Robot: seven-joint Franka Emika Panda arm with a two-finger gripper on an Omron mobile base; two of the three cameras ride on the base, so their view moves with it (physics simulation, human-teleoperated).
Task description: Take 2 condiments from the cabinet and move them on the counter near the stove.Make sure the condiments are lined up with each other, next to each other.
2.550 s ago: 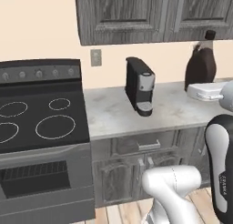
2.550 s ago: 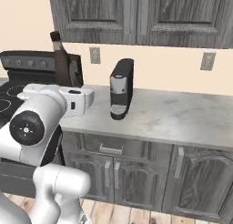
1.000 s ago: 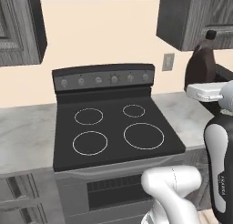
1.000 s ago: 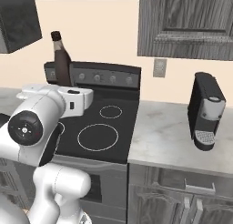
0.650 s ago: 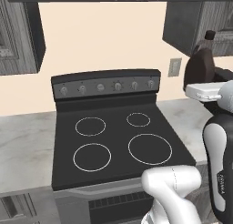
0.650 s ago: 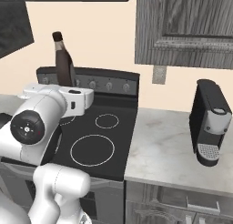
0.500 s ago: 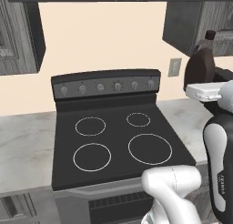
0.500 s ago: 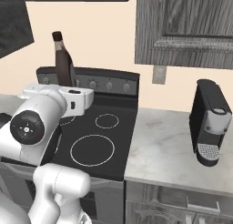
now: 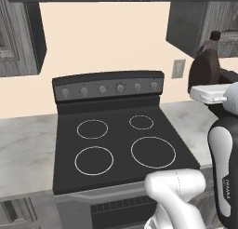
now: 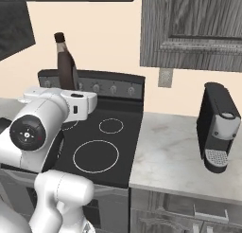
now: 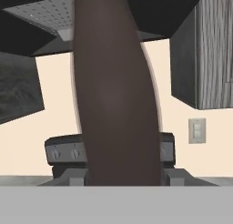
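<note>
The gripper (image 10: 71, 92) is clamped on the brown bottle (image 10: 65, 65), carrying it upright, presumably so nothing spills, high above the stove (image 9: 116, 149). The worktop (image 10: 175, 156) beside the stove, by the coffee machine (image 10: 218, 128), looks the likely landing spot.

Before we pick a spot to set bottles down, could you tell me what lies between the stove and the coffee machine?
In the right base view, bare marbled counter lies between the stove and the coffee machine.
</note>
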